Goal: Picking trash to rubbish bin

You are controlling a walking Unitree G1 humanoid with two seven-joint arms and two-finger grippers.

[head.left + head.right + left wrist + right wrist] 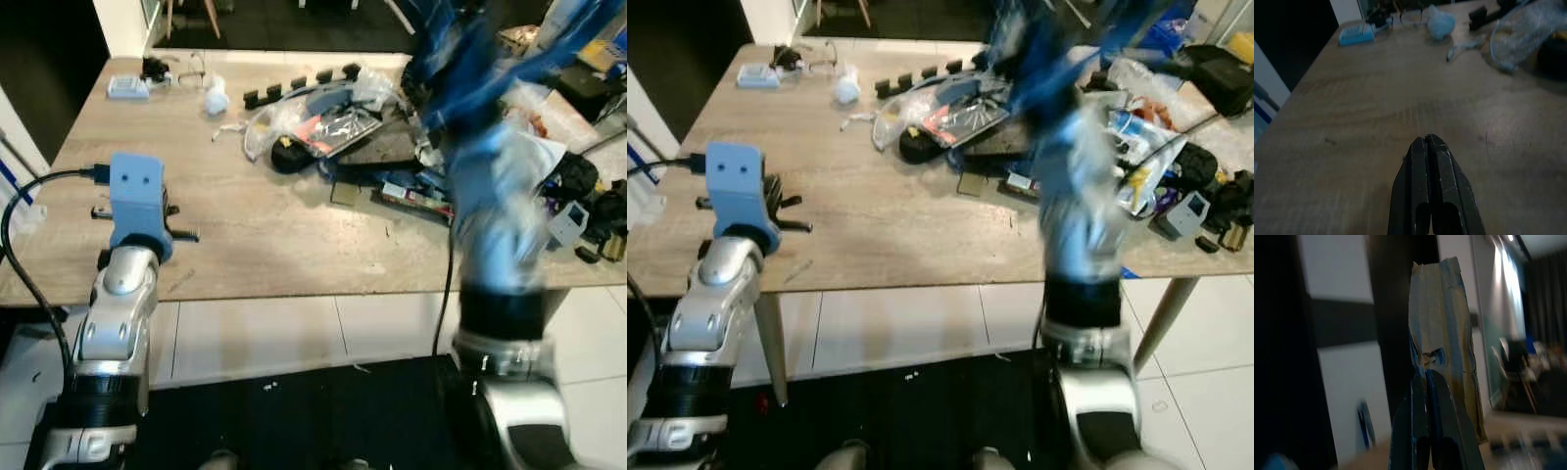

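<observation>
We stand at the near edge of a long table (294,245), its far right half heaped with clutter: a clear bag (279,122), a dark packet (338,127), black blocks (299,86) in a row, and farther left a crumpled white wad (216,96). Our right arm (495,245) is raised over the right side of the table and badly blurred, so its pose is hard to read in the head views. In the wrist view the right gripper (1426,377) has its fingers pressed together on a flat, torn wrapper (1442,333), which stands up along the line of the fingers, its long axis continuing theirs. So one piece of trash is already in the right claw, lifted clear of the table, and the right arm is the one that must carry it. We see no bin from here, so which way it lies we cannot tell. The left gripper (1428,152) is fully closed and empty, hovering low over bare wood at the near left, with the wad and bag well beyond it.
</observation>
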